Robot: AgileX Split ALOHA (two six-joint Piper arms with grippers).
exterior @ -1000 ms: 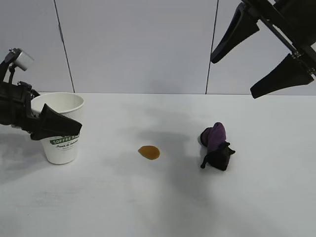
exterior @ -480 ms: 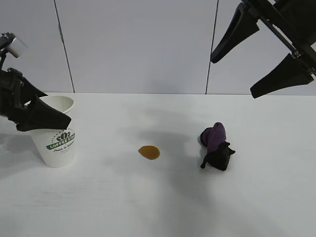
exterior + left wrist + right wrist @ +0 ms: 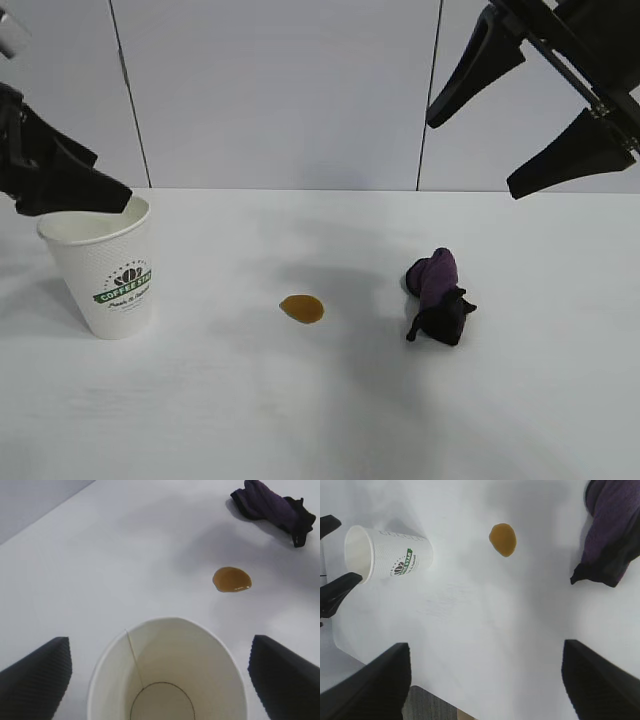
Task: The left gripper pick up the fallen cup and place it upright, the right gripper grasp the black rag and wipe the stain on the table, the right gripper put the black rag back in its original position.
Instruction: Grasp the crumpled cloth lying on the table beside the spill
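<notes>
stain (image 3: 301, 308) between upright cup (image 3: 103, 268) and black rag (image 3: 438, 297) — well apart.

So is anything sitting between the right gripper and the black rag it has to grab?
Nothing visible. The right gripper hangs open above the black rag, with only bare table around it; the stain lies off to one side.
</notes>
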